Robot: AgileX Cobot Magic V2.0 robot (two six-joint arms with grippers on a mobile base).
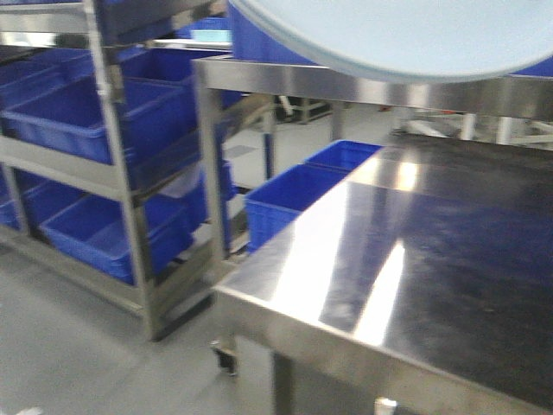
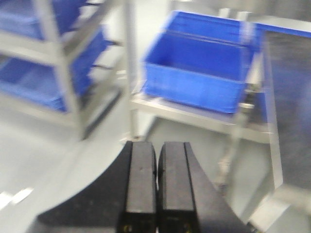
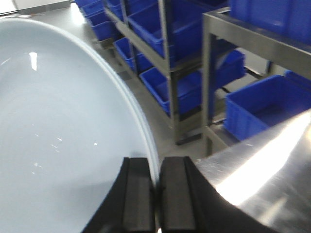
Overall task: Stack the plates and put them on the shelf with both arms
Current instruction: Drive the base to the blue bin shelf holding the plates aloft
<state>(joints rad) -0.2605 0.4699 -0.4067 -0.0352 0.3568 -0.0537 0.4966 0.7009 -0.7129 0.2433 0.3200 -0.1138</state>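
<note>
A large glossy white plate point(image 1: 389, 35) hangs in the air at the top of the front view, above the front band of the steel shelf point(image 1: 363, 86). The right wrist view is half filled by that plate point(image 3: 58, 121), and my right gripper point(image 3: 156, 165) is shut on its rim. I cannot tell whether a second plate lies under it. My left gripper point(image 2: 157, 145) is shut with nothing visible between its pads, over the floor beside the table. In the right wrist view the shelf point(image 3: 252, 36) carries blue bins. Neither gripper shows in the front view.
The dark scuffed steel tabletop point(image 1: 449, 251) fills the lower right. Blue bins point(image 1: 294, 199) stand on a low ledge between table and shelf legs. A steel rack point(image 1: 104, 130) of blue bins stands at the left, with grey floor point(image 1: 69, 346) in front.
</note>
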